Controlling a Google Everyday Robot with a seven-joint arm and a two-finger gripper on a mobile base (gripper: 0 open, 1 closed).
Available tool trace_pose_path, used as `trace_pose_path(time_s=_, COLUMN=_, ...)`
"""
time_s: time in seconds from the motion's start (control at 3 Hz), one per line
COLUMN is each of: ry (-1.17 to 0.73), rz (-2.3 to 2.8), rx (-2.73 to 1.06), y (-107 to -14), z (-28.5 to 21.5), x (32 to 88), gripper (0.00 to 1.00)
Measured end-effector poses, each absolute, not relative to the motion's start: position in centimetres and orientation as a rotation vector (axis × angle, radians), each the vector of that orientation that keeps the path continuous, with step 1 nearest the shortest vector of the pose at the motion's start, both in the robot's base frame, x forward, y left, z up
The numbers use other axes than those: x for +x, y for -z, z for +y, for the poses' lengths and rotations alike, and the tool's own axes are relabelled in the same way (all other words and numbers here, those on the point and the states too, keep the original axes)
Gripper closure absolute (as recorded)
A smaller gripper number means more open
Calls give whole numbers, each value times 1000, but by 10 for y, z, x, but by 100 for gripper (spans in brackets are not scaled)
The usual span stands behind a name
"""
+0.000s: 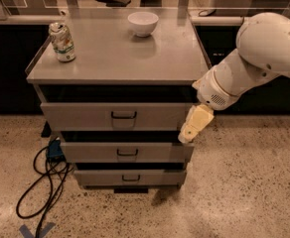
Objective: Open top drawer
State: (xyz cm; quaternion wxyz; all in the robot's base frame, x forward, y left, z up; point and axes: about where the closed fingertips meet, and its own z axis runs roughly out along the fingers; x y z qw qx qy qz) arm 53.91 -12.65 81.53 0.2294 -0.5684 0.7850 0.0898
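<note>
The step in hand looks like the approach, with the pull itself not yet begun; the top drawer (pixel 85 116) sits directly under the grey tabletop (pixel 115 58), a dark gap above its front panel, and its small black handle (pixel 123 115) at the centre has nothing on it; the gripper (pixel 186 136) hangs from the white arm (pixel 254 58) at the right end of that front panel, by its lower corner and well to the right of the handle; whether it touches the panel cannot be told, and whether it is released or clenched cannot be told from this angle either; below lie the middle drawer (pixel 85 151) and the bottom drawer (pixel 100 178), each with a like handle, so the aim must stay on the upper row; the next move, as I judge it, calls for a shift leftward along the front until the gripper lines up with the handle, then a hold on the loop and a straight pull outward; a can (pixel 62 42) and a white bowl (pixel 143 23) stand on the tabletop, so a jerky pull could shake them; a black cable (pixel 40 182) lies on the floor at the left, clear of the arm.
</note>
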Motion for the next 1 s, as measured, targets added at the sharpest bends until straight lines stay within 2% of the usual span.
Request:
trace_pose_path(time_s=0.33, ry=-339, rz=2107, rx=-1604, y=-794, z=-118, x=543, gripper=0)
trace_pose_path(time_s=0.67, ry=-471, rz=1999, rx=-1656, y=-757, z=-85, x=564, gripper=0)
trace_pose_path(time_s=1.0, ry=-491, rz=1939, rx=-1651, y=-724, z=-55, x=590, gripper=0)
